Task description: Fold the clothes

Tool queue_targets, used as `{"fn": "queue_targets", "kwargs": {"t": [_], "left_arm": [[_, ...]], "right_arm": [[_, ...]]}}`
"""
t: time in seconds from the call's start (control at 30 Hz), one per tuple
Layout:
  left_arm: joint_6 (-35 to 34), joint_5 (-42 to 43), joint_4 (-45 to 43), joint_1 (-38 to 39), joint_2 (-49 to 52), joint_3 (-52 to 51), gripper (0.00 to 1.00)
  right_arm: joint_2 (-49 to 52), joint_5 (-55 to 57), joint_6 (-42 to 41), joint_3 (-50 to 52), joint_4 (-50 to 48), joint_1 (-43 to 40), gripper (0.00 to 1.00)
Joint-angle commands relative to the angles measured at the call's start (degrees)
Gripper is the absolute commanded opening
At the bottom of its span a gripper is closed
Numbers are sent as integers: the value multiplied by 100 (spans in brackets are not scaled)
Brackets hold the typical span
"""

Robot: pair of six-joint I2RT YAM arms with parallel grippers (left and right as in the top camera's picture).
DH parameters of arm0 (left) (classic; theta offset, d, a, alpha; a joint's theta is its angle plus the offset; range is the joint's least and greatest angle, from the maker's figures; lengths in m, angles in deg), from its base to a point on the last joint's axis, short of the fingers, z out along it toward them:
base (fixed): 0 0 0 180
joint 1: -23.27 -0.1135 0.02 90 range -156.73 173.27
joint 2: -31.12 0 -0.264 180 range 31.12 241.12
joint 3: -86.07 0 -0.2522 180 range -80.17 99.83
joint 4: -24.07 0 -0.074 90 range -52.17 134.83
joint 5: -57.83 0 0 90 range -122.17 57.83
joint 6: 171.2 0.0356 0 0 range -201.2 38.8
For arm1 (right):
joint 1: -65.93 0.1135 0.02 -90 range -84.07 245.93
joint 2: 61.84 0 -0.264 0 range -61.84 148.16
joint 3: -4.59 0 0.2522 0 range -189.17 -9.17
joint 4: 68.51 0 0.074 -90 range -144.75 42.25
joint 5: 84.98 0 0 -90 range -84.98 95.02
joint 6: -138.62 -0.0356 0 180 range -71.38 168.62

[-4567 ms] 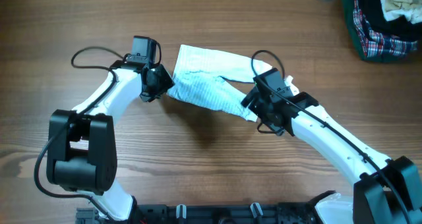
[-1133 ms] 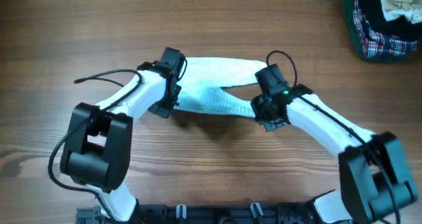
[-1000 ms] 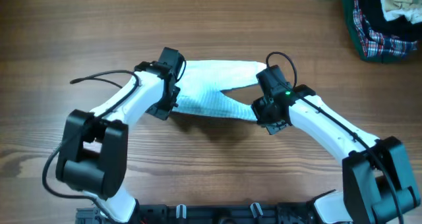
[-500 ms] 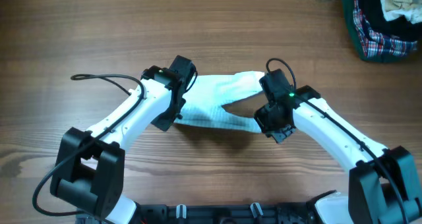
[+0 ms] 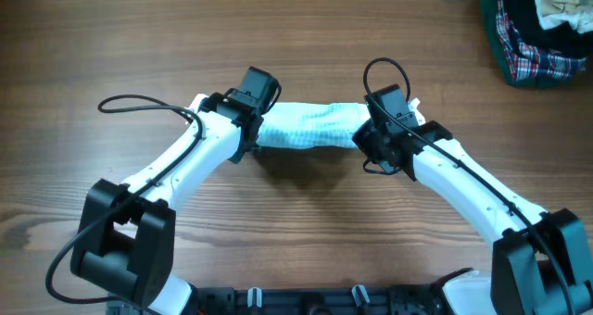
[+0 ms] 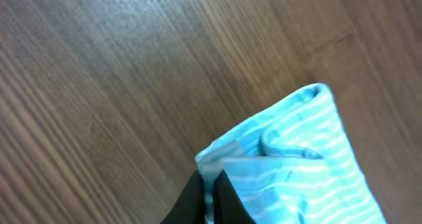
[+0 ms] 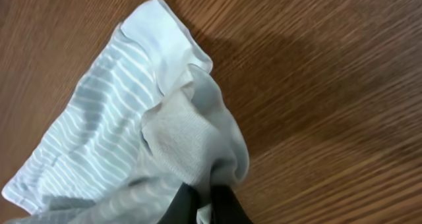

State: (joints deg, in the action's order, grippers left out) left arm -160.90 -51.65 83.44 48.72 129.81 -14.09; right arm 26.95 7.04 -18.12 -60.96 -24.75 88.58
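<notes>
The left pincer (image 5: 252,134) is clamped on the left end of the pale blue striped garment (image 5: 310,127), a narrow doubled band over the middle of the table (image 5: 139,37), running to the right pincer (image 5: 364,139), pinched shut on the other end. A fold seems mid-way; next, I judge, both ends need laying down evenly. Whether the band touches the wood is unclear.

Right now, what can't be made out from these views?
- Overhead: ends of the pale blue-and-white striped cloth garment hidden under left tool and right tool.
- Left wrist: garment cut off by bottom edge.
- Overhead: red-green plaid clothes heap cut off by right edge.
</notes>
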Motion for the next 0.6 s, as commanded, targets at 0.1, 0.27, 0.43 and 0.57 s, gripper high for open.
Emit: {"fn": "queue_targets", "kwargs": {"t": [0.1, 0.27, 0.43, 0.57], "left_arm": [[-63, -310, 415, -44, -120, -39, 4], [-470, -94, 361, -55, -120, -39, 4], [-476, -96, -116, -55, -120, -39, 4], [-476, -155, -348, -55, -118, -39, 4]], "right_arm": [[-79, -146, -940, -227, 1270, -98, 4], [-79, -175, -2234, -365, 1147, -140, 4], [-37, 9, -2990, -365, 772, -142, 4], [26, 138, -2981, -365, 505, -140, 4]]}}
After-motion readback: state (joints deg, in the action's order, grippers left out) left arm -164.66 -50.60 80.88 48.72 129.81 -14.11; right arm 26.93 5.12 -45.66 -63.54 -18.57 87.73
